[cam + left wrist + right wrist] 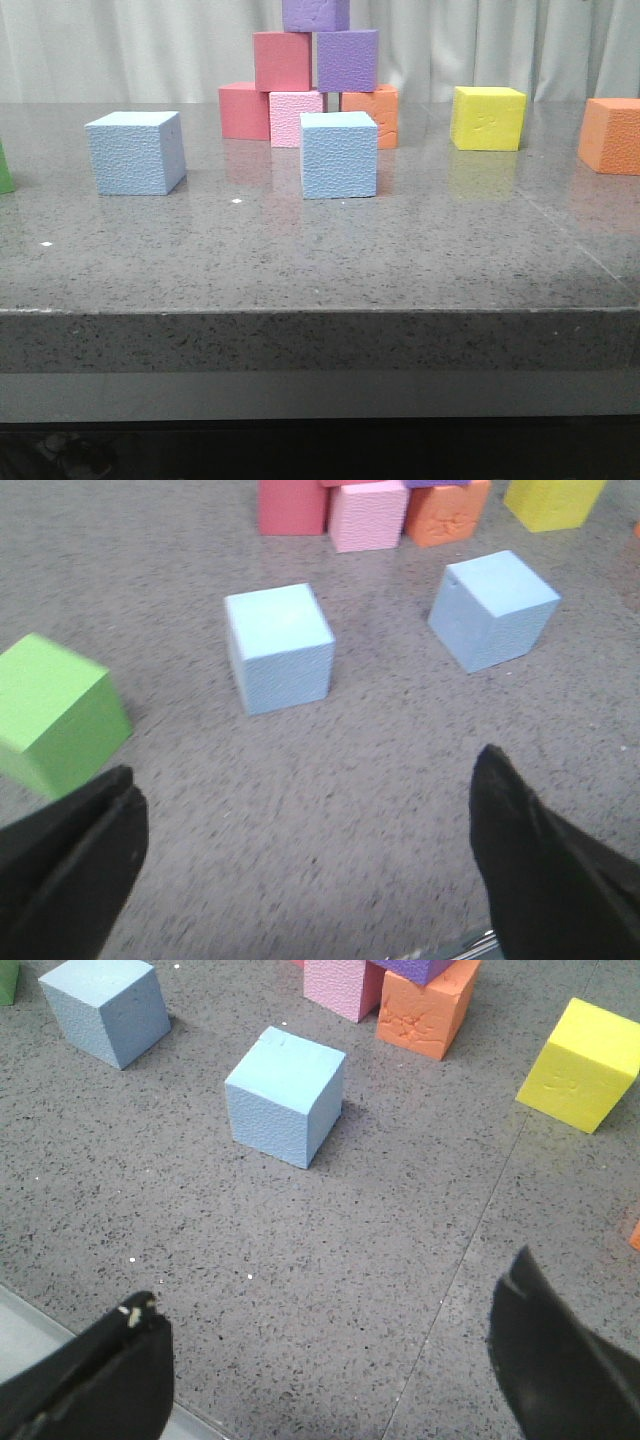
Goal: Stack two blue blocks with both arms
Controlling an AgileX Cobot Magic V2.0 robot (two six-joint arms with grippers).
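- Green cube (55, 715) at the table's (320, 260) far left edge, mostly cut off in the front view;
- left blue block (136, 152) on the left, well apart from its twin;
- left gripper (305, 865) spread wide, holding nothing, above bare table near that block;
- middle blue block (339, 154) just in front of the stacked pile (310, 85);
- right gripper (335, 1370) spread wide, empty;
- yellow cube (487, 118), then orange cube (610, 135) far right.
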